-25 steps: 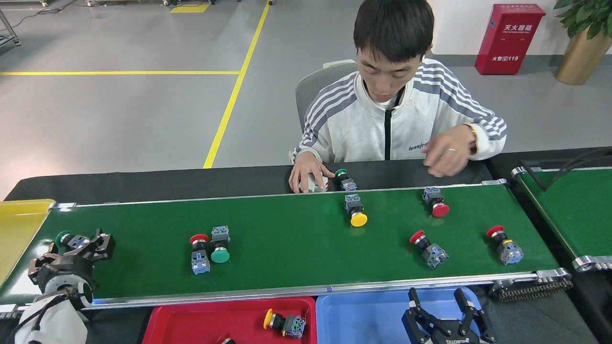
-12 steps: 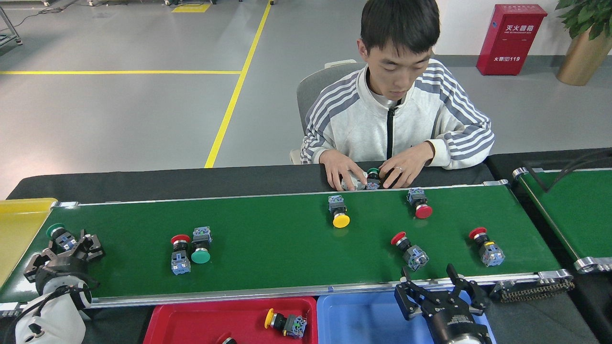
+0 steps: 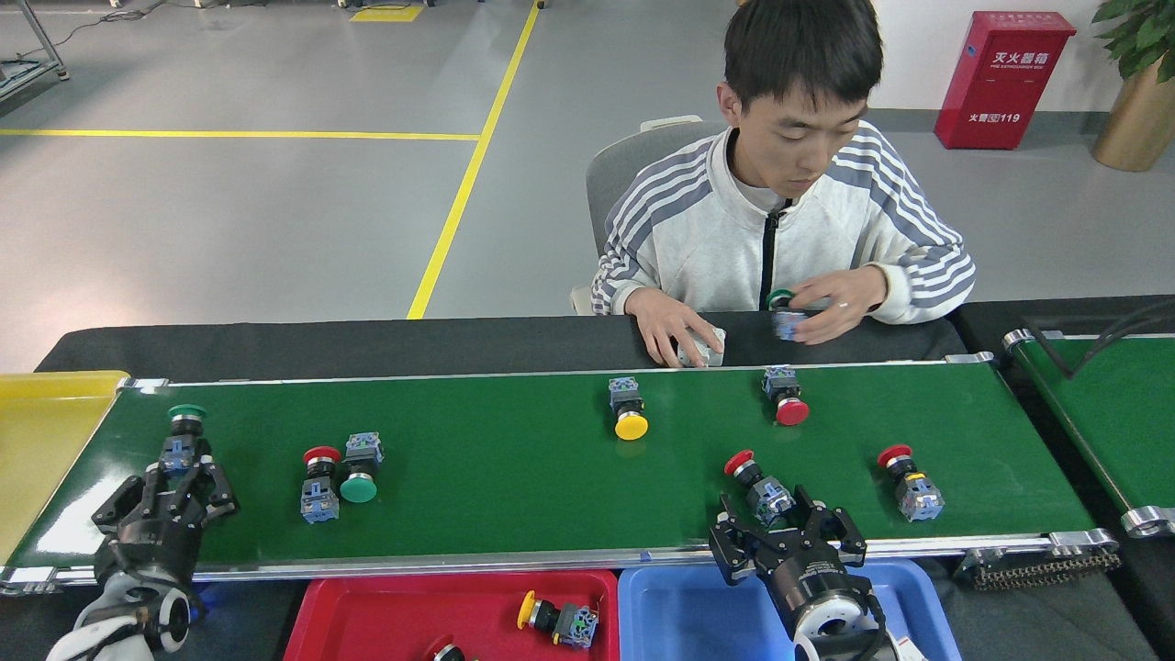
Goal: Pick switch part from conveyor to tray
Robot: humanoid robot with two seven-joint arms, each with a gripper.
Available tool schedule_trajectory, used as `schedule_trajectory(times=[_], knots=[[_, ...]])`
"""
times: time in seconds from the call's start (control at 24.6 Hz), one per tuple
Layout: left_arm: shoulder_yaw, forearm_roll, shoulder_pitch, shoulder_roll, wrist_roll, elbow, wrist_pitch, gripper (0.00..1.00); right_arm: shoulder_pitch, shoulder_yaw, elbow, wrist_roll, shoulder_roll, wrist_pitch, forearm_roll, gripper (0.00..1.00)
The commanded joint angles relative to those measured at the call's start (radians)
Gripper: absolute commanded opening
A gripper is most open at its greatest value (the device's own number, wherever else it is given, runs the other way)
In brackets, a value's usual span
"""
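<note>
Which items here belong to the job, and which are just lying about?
Job: conveyor, red tray, blue tray, yellow tray, switch parts on the belt such as the red-capped one by the right claw.
Lying about: fire-extinguisher box.

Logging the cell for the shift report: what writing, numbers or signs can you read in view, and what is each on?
"119", after white characters too small to read: lower front of the red metal fire cabinet against the far wall.
White characters across the cabinet's upper front: "灭火器箱" (fire extinguisher box).
Dark lettering on the chest of the person's grey-striped white zip jacket: mostly hidden, unreadable.
Nothing legible on the switch parts or trays.
</note>
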Motion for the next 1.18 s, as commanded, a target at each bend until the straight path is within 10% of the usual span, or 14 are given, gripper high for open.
schedule_trajectory(times=[0.0,0.12,0.24,0.41,0.45,0.53,0.73,1.14], knots=[[0.009,0.013,0.103,0.004,-0.02,-0.197,-0.241,0.25,-0.012,0.003,-0.016,-0.007,-0.002,-0.035,-0.003,0.16],[-0.005,0.017,0.283,-0.057,-0.036,-0.399,-0.293,0.84,-0.008,0.011,-0.042,-0.01,0.003,-0.098,-0.003,0.08],[-0.082,0.01,0.338,-0.168,-0.039,-0.418,-0.286,0.99,0.008,0.083,-0.095,-0.015,0.0,-0.18,-0.004,0.03],[-0.108,0.01,0.344,-0.175,-0.039,-0.418,-0.211,0.99,0.04,0.212,-0.175,-0.032,0.002,-0.286,-0.003,0.06],[-0.105,0.01,0.343,-0.174,-0.039,-0.418,-0.197,0.99,0.045,0.26,-0.181,-0.044,0.002,-0.311,-0.003,0.24],[-0.091,0.01,0.333,-0.177,-0.039,-0.415,-0.146,0.99,0.052,0.345,-0.183,-0.109,0.0,-0.354,-0.003,1.0],[0.001,0.023,0.312,-0.161,-0.037,-0.381,0.19,0.99,0.069,0.418,-0.18,-0.135,-0.003,-0.404,-0.003,1.0],[0.121,0.025,0.218,-0.12,-0.128,-0.226,0.193,0.99,0.163,0.18,-0.215,-0.219,0.008,-0.127,-0.013,1.0]])
